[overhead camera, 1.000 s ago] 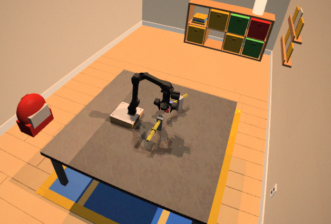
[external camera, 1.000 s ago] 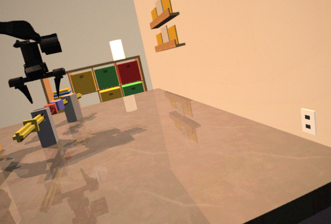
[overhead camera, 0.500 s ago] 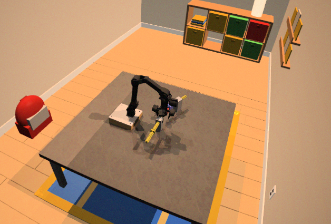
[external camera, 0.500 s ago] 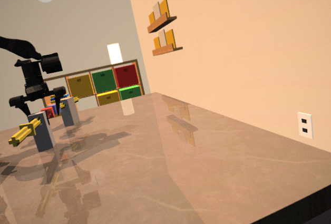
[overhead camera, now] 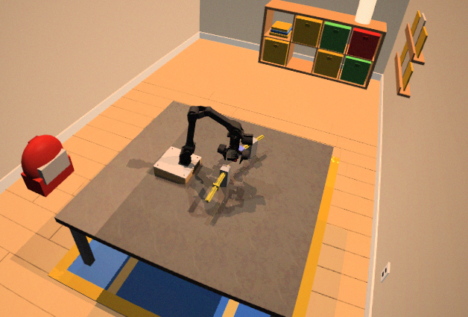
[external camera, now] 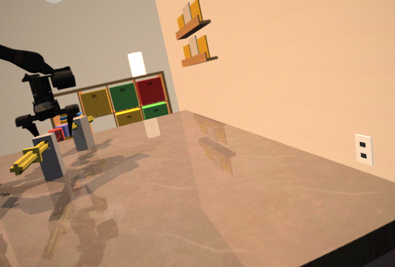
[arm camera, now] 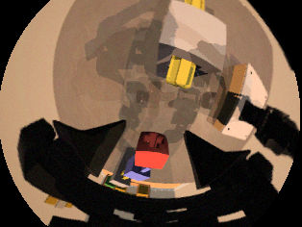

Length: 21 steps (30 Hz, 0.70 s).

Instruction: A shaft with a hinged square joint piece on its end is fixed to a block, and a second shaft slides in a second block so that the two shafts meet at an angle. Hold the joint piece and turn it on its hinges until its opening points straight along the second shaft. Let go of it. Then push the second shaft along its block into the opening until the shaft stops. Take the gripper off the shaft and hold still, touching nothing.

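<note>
The red joint piece (external camera: 57,134) (arm camera: 152,158) hangs by a blue-purple hinge part (overhead camera: 241,148) (external camera: 66,129) (arm camera: 138,173) on the first yellow shaft (overhead camera: 260,137) (external camera: 90,119), held in the far grey block (overhead camera: 253,148) (external camera: 83,133). Its dark opening shows in the wrist view, facing roughly toward the second shaft; the exact angle is unclear. The second yellow shaft (overhead camera: 214,189) (external camera: 31,158) (arm camera: 181,72), with a square collar, runs through the near block (overhead camera: 226,177) (external camera: 53,159) (arm camera: 193,29); its end is apart from the joint piece. My gripper (overhead camera: 234,156) (external camera: 53,133) (arm camera: 156,128) is open and empty, above the joint piece, fingers to either side.
The arm's pale base block (overhead camera: 177,163) (arm camera: 253,91) stands beside the two blocks on the grey-brown table (overhead camera: 212,252) (external camera: 271,206). The near block stands close to the gripper. A shelf unit (overhead camera: 325,12) and a red helmet-like object (overhead camera: 43,154) are beyond the table.
</note>
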Motion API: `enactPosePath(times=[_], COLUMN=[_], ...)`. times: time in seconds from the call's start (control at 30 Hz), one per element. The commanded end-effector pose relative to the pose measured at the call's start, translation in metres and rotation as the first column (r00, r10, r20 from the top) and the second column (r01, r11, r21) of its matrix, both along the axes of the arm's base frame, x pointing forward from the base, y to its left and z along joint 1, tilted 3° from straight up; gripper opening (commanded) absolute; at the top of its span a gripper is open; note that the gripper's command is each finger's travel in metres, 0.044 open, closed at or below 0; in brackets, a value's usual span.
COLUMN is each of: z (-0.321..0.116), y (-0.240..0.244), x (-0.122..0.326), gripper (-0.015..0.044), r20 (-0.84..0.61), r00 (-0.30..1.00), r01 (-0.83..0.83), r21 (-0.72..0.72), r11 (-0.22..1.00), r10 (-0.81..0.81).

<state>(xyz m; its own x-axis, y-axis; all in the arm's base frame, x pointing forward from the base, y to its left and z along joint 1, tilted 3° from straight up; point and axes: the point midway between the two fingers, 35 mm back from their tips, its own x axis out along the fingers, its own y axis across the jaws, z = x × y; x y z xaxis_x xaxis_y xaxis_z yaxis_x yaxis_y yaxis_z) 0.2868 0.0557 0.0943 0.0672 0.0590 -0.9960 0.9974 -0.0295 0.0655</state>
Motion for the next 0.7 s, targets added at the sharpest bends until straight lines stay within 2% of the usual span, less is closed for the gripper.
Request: enactPosePath(times=[0.0, 0.67], z=[0.002, -0.022], y=[0.018, 0.023], x=[0.001, 0.003], gripper=[0.0440, 0.0440], r20=[0.008, 0.008], r00=[1.000, 1.000], r01=[0.004, 0.004], r21=[-0.001, 0.000], r11=[1.000, 1.000], r10=[-0.004, -0.004])
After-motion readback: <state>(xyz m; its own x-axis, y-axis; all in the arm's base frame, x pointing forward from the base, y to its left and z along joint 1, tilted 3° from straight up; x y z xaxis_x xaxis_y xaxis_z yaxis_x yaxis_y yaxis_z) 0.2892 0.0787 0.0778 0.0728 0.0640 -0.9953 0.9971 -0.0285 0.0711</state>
